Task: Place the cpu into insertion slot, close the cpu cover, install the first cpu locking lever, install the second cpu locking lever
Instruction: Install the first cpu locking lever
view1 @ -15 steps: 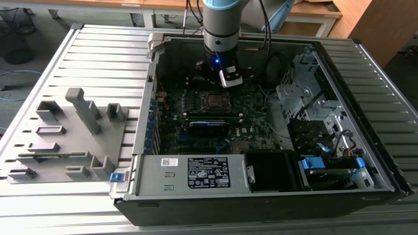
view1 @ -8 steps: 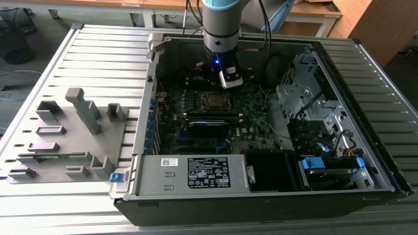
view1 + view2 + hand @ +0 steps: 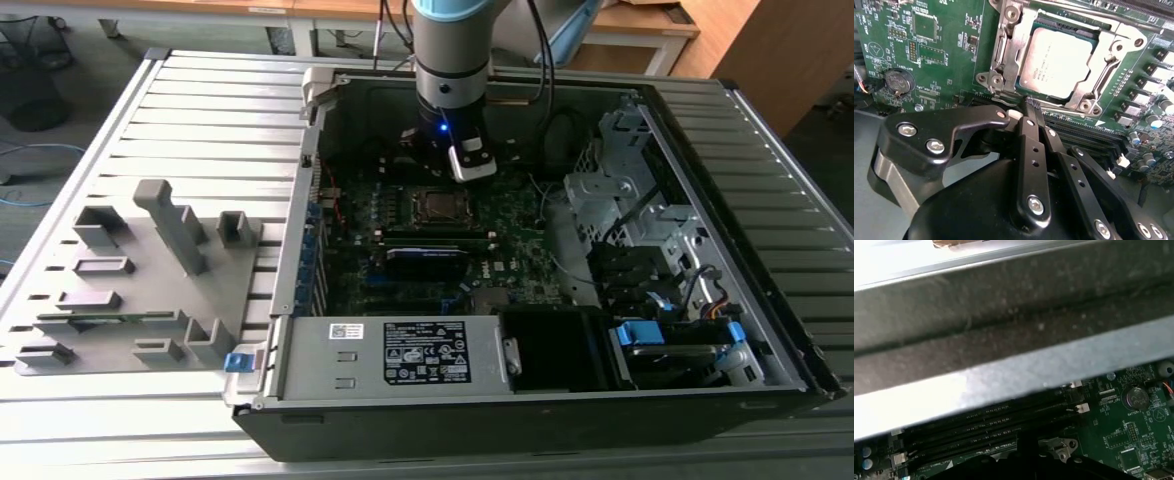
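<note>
Gripper (image 3: 1030,106) pinched narrow, empty, just beside cpu (image 3: 1056,62) lying flat under cpu cover (image 3: 1010,55)

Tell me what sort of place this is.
Probably a lab or workshop bench: an open computer case with its motherboard exposed sits on a slatted metal table, beside a grey fixture block.

A grey tabletop (image 3: 200,110) of long ribbed metal slats spans the exterior view. An open black computer case (image 3: 534,425) lies on its side directly on the slats, toward the exterior view's right, with its interior facing up. Just beside it, on the exterior view's left, rests a flat grey fixture plate (image 3: 140,290) bearing upright grey blocks. A small blue piece (image 3: 239,361) sits at the plate's corner, touching the case.
</note>
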`<action>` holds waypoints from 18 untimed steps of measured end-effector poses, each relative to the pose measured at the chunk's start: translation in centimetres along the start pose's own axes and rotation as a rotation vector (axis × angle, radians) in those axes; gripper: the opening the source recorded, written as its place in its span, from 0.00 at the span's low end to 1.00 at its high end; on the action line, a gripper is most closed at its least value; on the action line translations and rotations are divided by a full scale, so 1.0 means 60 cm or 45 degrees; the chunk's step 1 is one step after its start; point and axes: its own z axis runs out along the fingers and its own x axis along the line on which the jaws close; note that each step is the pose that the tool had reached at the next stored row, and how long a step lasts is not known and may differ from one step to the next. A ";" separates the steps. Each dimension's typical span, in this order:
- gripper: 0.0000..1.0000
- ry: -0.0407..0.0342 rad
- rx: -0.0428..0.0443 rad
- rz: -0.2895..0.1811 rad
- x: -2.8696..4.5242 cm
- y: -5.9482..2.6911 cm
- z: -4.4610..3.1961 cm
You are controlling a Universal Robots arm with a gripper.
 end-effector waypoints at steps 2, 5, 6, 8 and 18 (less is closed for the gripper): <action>0.10 -0.0024 0.001 0.000 0.000 0.000 0.000; 0.10 -0.0028 0.001 0.000 0.000 0.000 0.000; 0.10 -0.0029 0.001 0.001 0.000 0.000 0.000; 0.10 -0.0032 0.001 0.003 0.000 0.001 0.000; 0.10 -0.0054 0.002 0.015 0.003 0.010 -0.003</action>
